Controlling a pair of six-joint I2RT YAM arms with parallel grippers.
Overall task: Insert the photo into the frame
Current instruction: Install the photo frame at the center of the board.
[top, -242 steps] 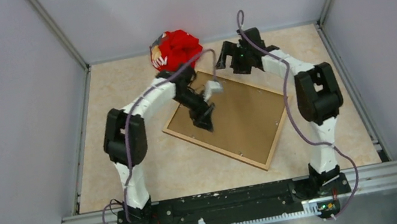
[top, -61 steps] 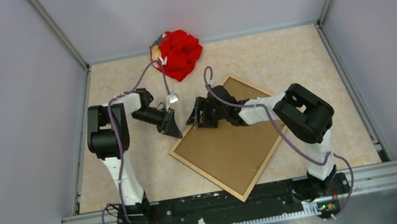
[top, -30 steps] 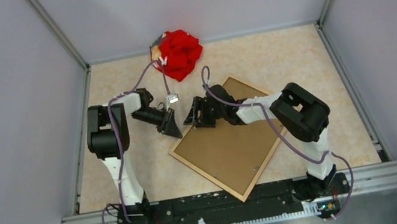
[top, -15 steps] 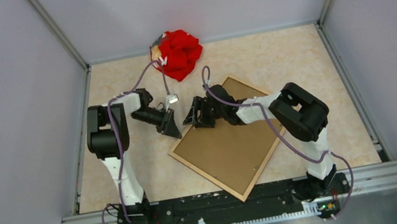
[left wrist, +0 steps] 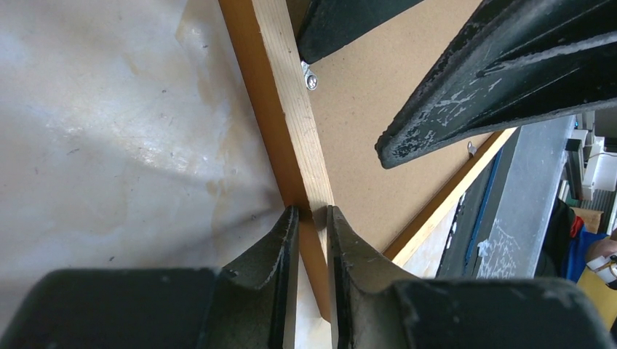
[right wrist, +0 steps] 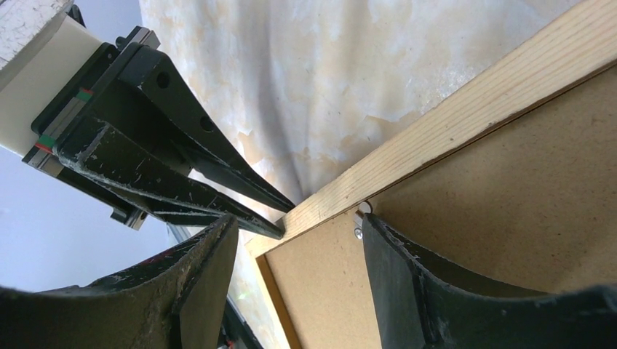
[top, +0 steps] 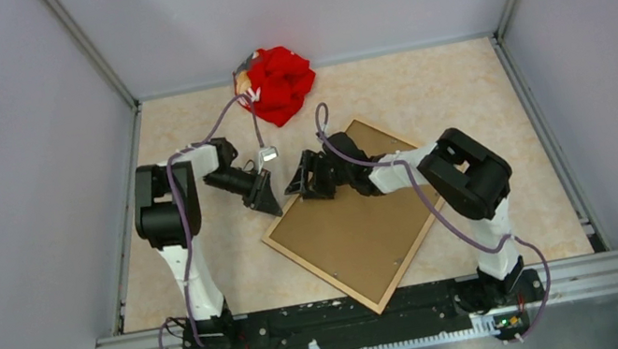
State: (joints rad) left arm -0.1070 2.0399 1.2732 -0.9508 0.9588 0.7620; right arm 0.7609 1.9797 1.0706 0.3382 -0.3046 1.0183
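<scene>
The frame (top: 322, 274) lies face down as a diamond on the table, its brown backing board (top: 356, 223) facing up. The photo is hidden. My left gripper (top: 273, 207) reaches in from the left and is shut on the frame's pale wooden rail (left wrist: 280, 94) near its left corner, one finger on each side (left wrist: 311, 212). My right gripper (top: 298, 186) hovers open just above the same corner. Its jaws (right wrist: 298, 225) straddle the backing board (right wrist: 509, 189) beside a small metal tab (right wrist: 359, 222), with the rail (right wrist: 466, 109) just beyond.
A crumpled red cloth (top: 278, 80) lies at the back of the table, behind the left gripper. Grey walls close in the sides and back. The two grippers' fingers nearly meet over the frame's corner.
Over the last second nothing has visibly moved. Since eight seconds ago the frame has turned and slid toward the front, and both grippers have come to its left corner.
</scene>
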